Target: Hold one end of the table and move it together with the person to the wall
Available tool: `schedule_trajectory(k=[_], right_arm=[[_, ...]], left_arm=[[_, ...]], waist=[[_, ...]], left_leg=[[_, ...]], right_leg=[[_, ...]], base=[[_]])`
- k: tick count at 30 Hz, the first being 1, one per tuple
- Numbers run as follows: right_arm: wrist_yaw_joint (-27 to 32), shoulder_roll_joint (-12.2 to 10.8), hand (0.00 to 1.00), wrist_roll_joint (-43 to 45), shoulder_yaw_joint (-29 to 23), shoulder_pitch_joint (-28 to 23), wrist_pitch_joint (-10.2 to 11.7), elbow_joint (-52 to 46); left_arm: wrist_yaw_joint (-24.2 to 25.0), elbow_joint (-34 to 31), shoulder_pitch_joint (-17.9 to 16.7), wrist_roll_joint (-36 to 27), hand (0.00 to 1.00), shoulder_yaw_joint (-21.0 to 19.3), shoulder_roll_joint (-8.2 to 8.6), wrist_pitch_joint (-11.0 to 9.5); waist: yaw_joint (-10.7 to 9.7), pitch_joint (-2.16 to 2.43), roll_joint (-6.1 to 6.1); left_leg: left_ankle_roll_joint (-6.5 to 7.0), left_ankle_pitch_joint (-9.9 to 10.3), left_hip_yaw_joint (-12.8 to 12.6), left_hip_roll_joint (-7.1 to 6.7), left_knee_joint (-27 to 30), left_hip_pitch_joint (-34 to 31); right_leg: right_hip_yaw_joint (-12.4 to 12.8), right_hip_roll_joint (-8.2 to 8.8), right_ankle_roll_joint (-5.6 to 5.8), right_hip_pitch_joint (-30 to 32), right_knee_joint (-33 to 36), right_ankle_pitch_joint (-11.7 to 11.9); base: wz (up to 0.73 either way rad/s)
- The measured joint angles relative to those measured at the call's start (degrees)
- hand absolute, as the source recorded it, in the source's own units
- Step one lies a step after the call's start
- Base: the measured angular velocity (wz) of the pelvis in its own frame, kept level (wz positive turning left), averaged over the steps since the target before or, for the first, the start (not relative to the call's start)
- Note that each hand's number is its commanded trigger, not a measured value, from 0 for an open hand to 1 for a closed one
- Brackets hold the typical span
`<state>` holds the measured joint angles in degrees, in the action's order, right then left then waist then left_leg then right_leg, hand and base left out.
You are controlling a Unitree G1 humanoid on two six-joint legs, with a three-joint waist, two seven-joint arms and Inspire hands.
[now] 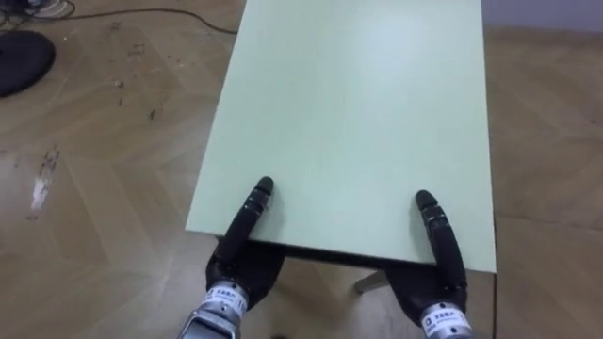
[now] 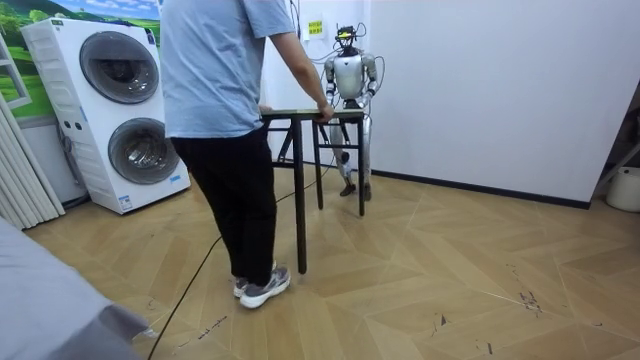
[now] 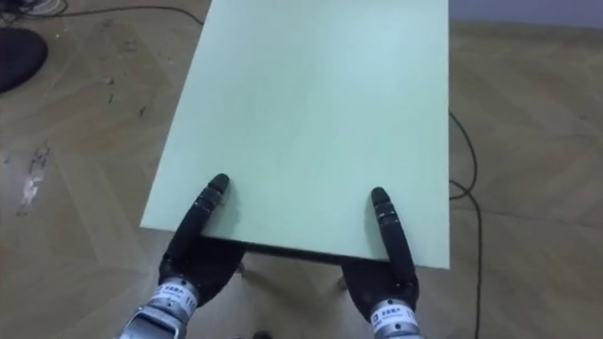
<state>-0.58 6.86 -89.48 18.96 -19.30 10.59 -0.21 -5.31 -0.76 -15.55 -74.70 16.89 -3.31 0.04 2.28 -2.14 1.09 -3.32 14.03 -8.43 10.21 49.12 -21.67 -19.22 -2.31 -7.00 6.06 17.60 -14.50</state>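
While person (image 2: 225,120) holds table (image 1: 349,113) opposite, stacked washers (image 2: 115,110) alongside.

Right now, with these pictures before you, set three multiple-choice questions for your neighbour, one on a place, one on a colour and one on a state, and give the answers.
1. Where does the person stand?
A) behind the robot
B) at the table's end opposite the robot
C) under the table

2. The tabletop is:
A) red
B) black
C) pale green

3. The robot is:
A) standing
B) kneeling
C) sitting

Answers:
1. B: the room view shows the person holding the end away from the robot.
2. C: the eye views show it pale green.
3. A: it is upright on both legs at the table.
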Motion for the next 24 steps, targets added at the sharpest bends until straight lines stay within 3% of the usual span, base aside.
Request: schedule_trajectory(k=[2, 3, 5, 6, 7, 8, 9, 10, 11, 12, 13, 14, 15, 16, 17, 18, 19, 20, 24], right_arm=[[0.0, -0.5, 1.0, 0.1, -0.2, 0.4, 0.5, -0.5], [0.0, -0.5, 1.0, 0.1, -0.3, 0.4, 0.7, -0.6], [0.0, -0.5, 1.0, -0.1, -0.6, 0.4, 1.5, -1.5], [0.0, -0.5, 1.0, -0.1, -0.5, 0.5, 1.9, -1.7], [0.0, -0.4, 1.0, -0.1, -0.2, 0.6, 2.6, -2.0], [0.0, -0.5, 1.0, -0.2, -0.2, 1.0, 2.7, -2.3], [0.0, -0.3, 1.0, -0.2, -0.3, 1.4, 2.6, -2.3], [0.0, 0.1, 1.0, -0.2, -0.5, 1.8, 2.4, -2.3], [0.2, 0.0, 1.0, -0.2, -1.3, 1.9, 1.9, -2.2], [0.2, -0.2, 1.0, -0.2, -1.6, 1.9, 1.6, -2.3], [0.0, -0.7, 1.0, -0.2, -2.8, 1.9, 0.7, -2.3], [-0.4, -0.9, 1.0, -0.2, -4.4, 1.9, -0.3, -2.3], [-0.6, -1.0, 1.0, -0.2, -5.0, 1.8, -0.7, -2.3], [-0.7, -0.9, 1.0, -0.1, -6.0, 1.9, -1.6, -2.3], [-0.7, -0.7, 1.0, 0.0, -6.4, 1.8, -2.8, -2.0], [-0.7, -0.7, 1.0, 0.1, -6.5, 1.6, -3.1, -1.9], [-0.7, -0.8, 1.0, 0.6, -6.5, 0.7, -3.3, -1.8], [-1.0, -1.1, 1.0, 1.2, -6.5, -0.2, -3.5, -1.6], [-1.4, -2.1, 1.0, 2.3, -6.6, -1.4, -4.7, 0.2]], left_arm=[[0.2, 0.0, 0.6, 0.4, 1.0, -0.4, 0.73, 0.5], [0.2, 0.0, 1.0, 0.5, 1.0, -0.4, 0.78, 0.6], [0.1, 0.1, 2.6, 0.6, 1.0, -0.3, 0.7, 1.1], [0.1, 0.1, 3.0, 0.6, 1.0, -0.2, 0.63, 1.2], [0.0, 0.1, 3.9, 0.5, 1.0, 0.0, 0.48, 1.2], [-0.1, 0.1, 4.7, 0.5, 1.0, 0.1, 0.44, 1.1], [-0.2, 0.1, 4.9, 0.5, 1.0, 0.1, 0.48, 1.0], [-0.3, 0.1, 5.3, 0.6, 1.0, 0.2, 0.54, 0.8], [-0.5, 0.1, 5.6, 0.6, 1.0, 0.3, 0.39, 0.8], [-0.6, 0.1, 5.7, 0.6, 1.0, 0.3, 0.37, 0.7], [-0.7, 0.2, 6.4, 0.7, 1.0, 0.8, 0.45, 0.6], [-0.8, 0.7, 7.4, 1.1, 1.0, 1.6, 0.55, 0.0], [-0.8, 1.2, 8.0, 1.1, 1.0, 2.1, 0.59, -0.3], [-0.8, 2.0, 8.5, 0.8, 1.0, 2.6, 0.8, -0.8], [-0.8, 2.2, 8.0, 0.1, 1.0, 3.1, 0.65, -1.5], [-0.7, 2.4, 7.6, -0.1, 1.0, 3.3, 0.63, -1.8], [-0.1, 3.0, 6.8, -0.1, 1.0, 3.5, 0.68, -2.0], [0.8, 3.7, 6.1, -0.2, 1.0, 3.5, 0.68, -2.0], [1.6, 4.9, 4.0, -0.7, 1.0, 3.4, 0.49, -2.0]], waist=[[-2.0, 0.07, 1.2], [-2.7, 0.09, 1.34], [-3.6, 0.1, 1.8], [-3.8, 0.1, 1.97], [-4.2, 0.12, 2.46], [-4.5, 0.15, 3.27], [-4.7, 0.18, 3.62], [-4.9, 0.18, 4.2], [-5.0, 0.22, 4.36], [-5.5, 0.22, 4.36], [-6.4, 0.22, 4.36], [-7.2, 0.22, 4.35], [-7.3, 0.22, 4.36], [-7.1, 0.22, 4.34], [-6.5, 0.23, 4.31], [-6.3, 0.24, 4.27], [-6.4, 0.37, 4.0], [-6.7, 0.43, 3.83], [-6.8, 1.03, 2.45]], left_leg=[[-0.98, 0.5, 3.1, 5.3, 4.8, 6.6], [-1.11, 0.5, 3.6, 6.38, 4.5, 8.6], [-3.43, -0.9, 4.1, 9.65, 0.0, 17.4], [-3.97, -1.3, 3.9, 10.14, -2.5, 19.6], [-4.69, -1.7, 3.8, 10.46, -9.1, 22.9], [-4.86, -1.8, 3.7, 10.33, -16.1, 25.4], [-4.91, -1.7, 3.7, 10.1, -19.1, 25.9], [-5.32, -1.4, 3.3, 9.16, -24.5, 26.2], [-6.45, 1.1, 2.3, 7.98, -27.9, 26.4], [-6.84, 1.9, 2.0, 7.28, -29.4, 26.3], [-6.56, 3.0, 1.9, 5.09, -33.1, 26.3], [-6.36, 3.1, 1.0, 2.79, -36.9, 26.3], [-6.25, 3.1, 0.0, 1.63, -37.9, 26.3], [-5.86, 3.1, -1.8, -0.56, -39.3, 26.2], [-4.87, 3.4, -2.3, -2.37, -39.6, 26.5], [-4.24, 3.7, -2.2, -3.24, -39.5, 26.6], [-2.97, 4.4, -2.3, -5.02, -38.8, 26.5], [-1.92, 5.0, -2.5, -6.03, -37.9, 26.2], [0.6, 6.0, -4.2, -7.97, -34.8, 25.2]], right_leg=[[-3.5, -0.94, -0.96, 2.8, 1.2, 0.4], [-4.3, -0.8, -1.1, 3.5, 1.5, 0.4], [-5.8, -0.22, -1.65, 6.8, 3.3, 0.8], [-6.1, 0.04, -1.65, 7.8, 4.0, 0.9], [-6.6, 0.6, -1.53, 9.9, 5.5, 1.1], [-6.6, 1.05, -1.37, 12.1, 7.2, 1.4], [-6.7, 1.45, -1.19, 13.1, 8.0, 1.6], [-6.8, 2.61, -0.84, 15.1, 10.0, 1.9], [-5.6, 3.86, -0.16, 17.0, 11.9, 2.5], [-4.4, 4.67, 0.39, 18.0, 12.8, 2.9], [-1.4, 6.27, 1.91, 20.1, 13.8, 4.2], [3.4, 7.52, 4.03, 22.2, 14.0, 6.1], [5.8, 7.93, 5.01, 23.2, 13.9, 7.4], [8.1, 8.41, 5.67, 24.8, 14.1, 10.2], [8.8, 9.41, 5.58, 25.7, 14.1, 13.0], [8.8, 9.96, 5.55, 25.9, 14.1, 13.9], [8.6, 11.64, 6.23, 25.5, 13.0, 15.0], [8.4, 12.53, 7.63, 24.2, 10.8, 16.0], [8.5, 13.28, 9.14, 21.1, 3.9, 21.7]], base=[[0.49], [0.63], [0.38], [0.22], [0.18], [0.14], [0.05], [0.0], [0.04], [0.23], [0.5], [0.48], [0.23], [-0.23], [-0.37], [-0.37], [-0.12], [-0.06], [-0.15]])
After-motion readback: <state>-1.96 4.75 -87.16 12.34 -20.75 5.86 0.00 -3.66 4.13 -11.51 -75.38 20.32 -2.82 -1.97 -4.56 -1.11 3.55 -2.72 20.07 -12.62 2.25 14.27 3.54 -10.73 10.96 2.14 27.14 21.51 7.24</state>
